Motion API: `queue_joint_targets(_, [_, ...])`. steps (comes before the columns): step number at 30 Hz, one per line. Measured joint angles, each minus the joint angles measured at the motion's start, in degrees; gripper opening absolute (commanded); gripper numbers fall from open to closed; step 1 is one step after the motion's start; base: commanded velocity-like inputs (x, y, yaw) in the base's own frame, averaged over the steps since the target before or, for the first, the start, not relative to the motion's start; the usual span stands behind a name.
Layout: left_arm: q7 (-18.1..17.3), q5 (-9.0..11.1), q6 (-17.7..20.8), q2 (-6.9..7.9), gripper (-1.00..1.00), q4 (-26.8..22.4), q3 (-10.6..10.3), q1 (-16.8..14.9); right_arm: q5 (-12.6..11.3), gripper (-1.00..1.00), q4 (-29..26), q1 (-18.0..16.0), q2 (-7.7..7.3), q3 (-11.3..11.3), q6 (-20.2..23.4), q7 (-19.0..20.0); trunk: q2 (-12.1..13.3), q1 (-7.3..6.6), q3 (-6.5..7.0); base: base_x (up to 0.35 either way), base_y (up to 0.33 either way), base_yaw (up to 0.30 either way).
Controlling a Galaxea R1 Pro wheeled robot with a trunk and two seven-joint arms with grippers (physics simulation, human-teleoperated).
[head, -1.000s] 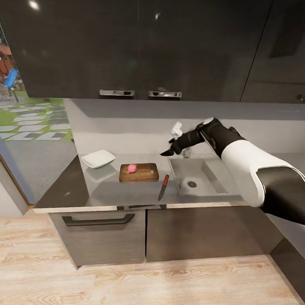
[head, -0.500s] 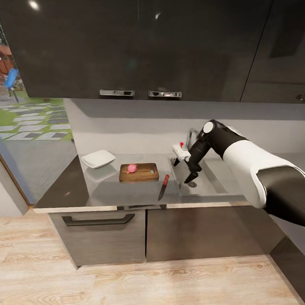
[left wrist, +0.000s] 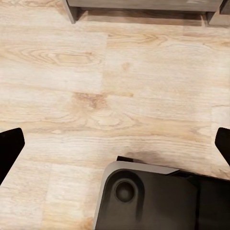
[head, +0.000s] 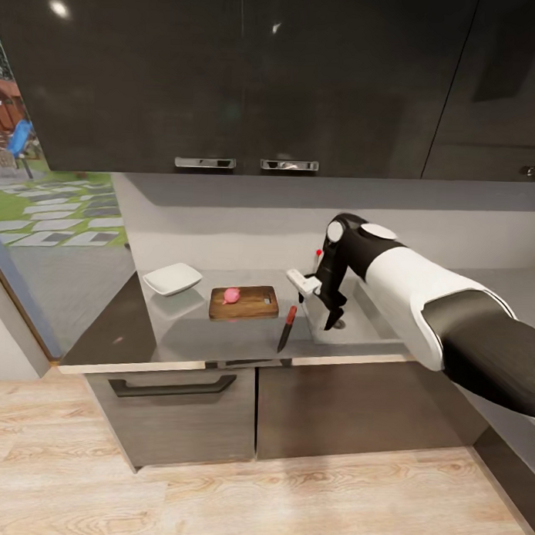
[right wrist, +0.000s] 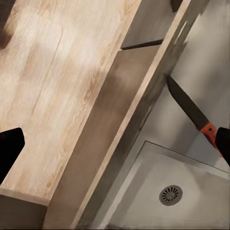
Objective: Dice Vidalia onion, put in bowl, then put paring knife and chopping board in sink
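Vidalia onion (head: pixel 232 295) resting on the chopping board (head: pixel 245 303), toward the board's left end, already out of the sink (head: pixel 358 317). Board lying flat mid-bench, well back from the front edge of the bench (head: pixel 180 338). White bowl (head: pixel 172 279) to the board's left, apart from it, nearer the rear wall. Paring knife (head: pixel 286 328) flat on the bench between board and sink, handle pointing back, blade tip reaching close to the front lip; in the right wrist view the same knife (right wrist: pixel 191 112) seen with its dark blade beside the bench edge and its handle near the basin corner. Bare bench around the knife on both sides, narrow strip only between knife and sink rim. Sink basin (right wrist: pixel 167 187) with round drain, open inside.

Right arm bent sharply at the elbow, forearm dropping steeply from above the faucet, right pincer (head: pixel 329 319) pointing down over the basin's near-left corner, just beside the knife, not touching it. Fingers wide apart, nothing between them, dark fingertips (right wrist: pixel 9 148) at the margins of the wrist view.

Left pincer (left wrist: pixel 115 146) hanging over the wooden floor (left wrist: pixel 120 86), fingers spread wide and empty, robot base (left wrist: pixel 153 199) beneath.
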Motion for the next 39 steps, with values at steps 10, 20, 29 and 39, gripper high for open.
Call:
queue_joint_targets(10, [0.0, 0.0, -0.1, 0.00, 1.00, -0.1, 0.0, 0.0, 1.7, 1.00, 2.1, 0.0, 0.31, 0.0, 0.3, -0.1, 0.0, -0.02, 0.00, 0.079, 0.000, 0.000])
queue_joint_targets(20, [0.0, 0.0, -0.1, 0.00, 1.00, 0.0, 0.0, 0.0, 2.1, 1.00, 5.2, 0.3, 1.12, -0.4, 0.1, -1.6, 0.0, -0.02, -0.11, 0.220, 0.000, 0.000])
queue_joint_targets(29, [0.0, 0.0, -0.2, 0.00, 1.00, -0.1, 0.0, 0.0, 2.1, 1.00, 5.3, 0.9, 1.48, -0.4, 0.1, -1.6, 0.0, -0.01, -0.65, 0.197, 0.000, 0.000])
queue_joint_targets(39, [0.0, 0.0, -0.2, 0.00, 1.00, -0.1, 0.0, 0.0, 2.1, 1.00, 5.3, 1.1, 1.85, -0.4, 0.0, -3.1, 0.0, -0.01, -1.38, 0.102, 0.004, 0.000])
